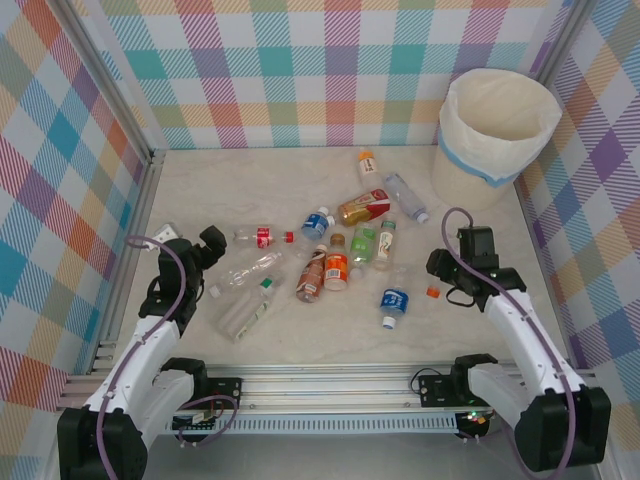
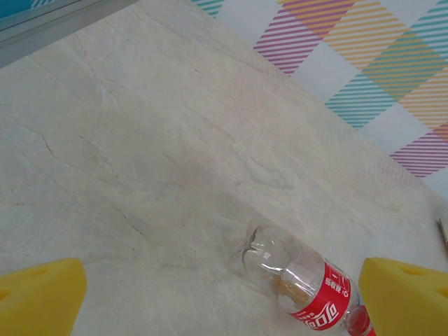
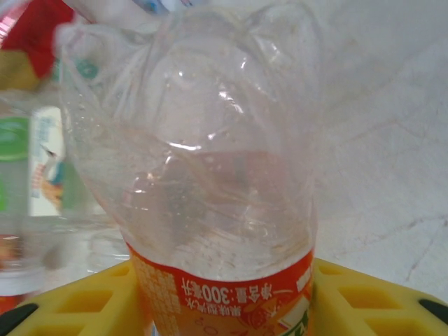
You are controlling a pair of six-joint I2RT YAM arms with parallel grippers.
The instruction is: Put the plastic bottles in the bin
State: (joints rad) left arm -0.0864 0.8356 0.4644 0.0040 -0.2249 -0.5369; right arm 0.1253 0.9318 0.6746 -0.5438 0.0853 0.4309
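The top camera hangs high behind my bases, looking down and forward over the whole table, with the bin at far right. My left wrist camera looks low and slanting past my left fingers at the red bottle, well left of the bin. My right wrist camera sits tight against the orange bottle, nearer the bin. The top view shares both bottles.

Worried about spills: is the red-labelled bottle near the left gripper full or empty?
Nearly empty: the red-labelled bottle lies on its side, see-through along its body, with only a small brownish trace inside.
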